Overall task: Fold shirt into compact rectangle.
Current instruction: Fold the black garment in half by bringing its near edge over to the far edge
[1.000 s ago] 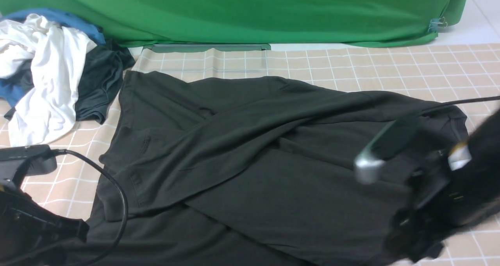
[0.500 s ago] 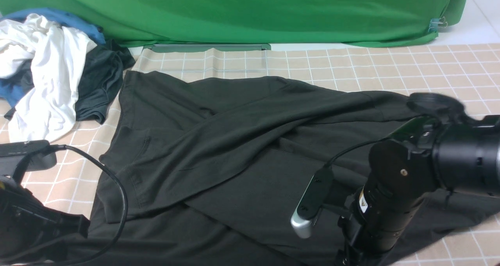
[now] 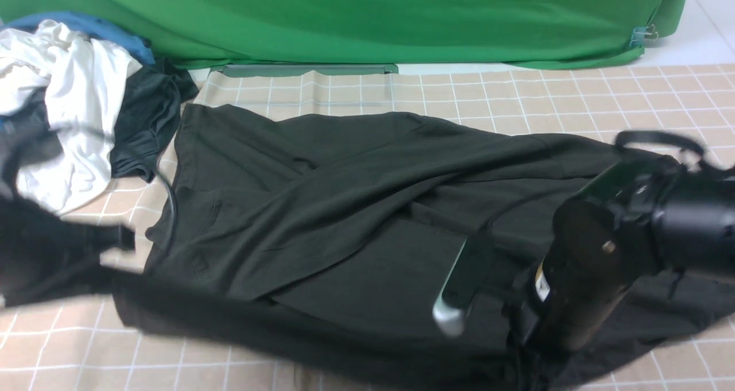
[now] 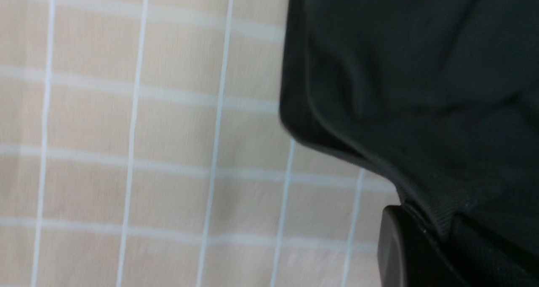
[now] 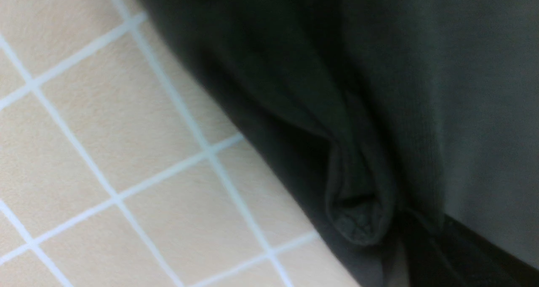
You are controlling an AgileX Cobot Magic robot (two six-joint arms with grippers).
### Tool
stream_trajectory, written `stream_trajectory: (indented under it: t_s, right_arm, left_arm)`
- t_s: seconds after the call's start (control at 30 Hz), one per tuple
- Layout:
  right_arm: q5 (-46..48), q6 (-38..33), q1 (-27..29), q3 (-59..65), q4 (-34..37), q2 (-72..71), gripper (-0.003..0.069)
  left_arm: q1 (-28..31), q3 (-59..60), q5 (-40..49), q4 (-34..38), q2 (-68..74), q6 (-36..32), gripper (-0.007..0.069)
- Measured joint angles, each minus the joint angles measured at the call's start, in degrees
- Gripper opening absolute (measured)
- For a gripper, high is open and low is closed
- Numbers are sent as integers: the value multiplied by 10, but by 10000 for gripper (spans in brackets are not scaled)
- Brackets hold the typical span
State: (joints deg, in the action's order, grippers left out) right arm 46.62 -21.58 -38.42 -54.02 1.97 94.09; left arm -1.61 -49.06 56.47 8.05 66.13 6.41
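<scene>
The black shirt [image 3: 344, 207] lies spread on the checked cloth, its sleeves folded across the body. At the near left, my left gripper [image 3: 123, 239] is blurred; in the left wrist view its jaws [image 4: 425, 232] are shut on the shirt's ribbed hem [image 4: 421, 89]. My right gripper [image 3: 519, 359] points down at the shirt's near right edge. In the right wrist view its jaws [image 5: 404, 236] are shut, with a bunched fold of the shirt [image 5: 358, 202] pinched at them. The chest print and neck label are hidden.
A heap of white, blue and dark garments [image 3: 69, 104] lies at the back left, touching the shirt's far left corner. A green backdrop [image 3: 367, 18] closes off the far side. Bare checked cloth [image 3: 574, 104] shows at the back right and along the near left edge.
My right arm swung in from the right, came down on the shirt's near right edge and shut there. My left arm rose and moved away from me, pulling the near hem into view.
</scene>
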Motion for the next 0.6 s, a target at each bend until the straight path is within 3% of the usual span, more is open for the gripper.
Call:
stream_trajectory:
  t_s: [0.27,0.6]
  right_arm:
    - [2,-8,101,-132,-12,-12,50]
    - [-1,-30,180,-366,-12,149,50]
  left_arm:
    - [0,-133,-85,15,106,27,19]
    - [0,-335,-128,20,321,46,19]
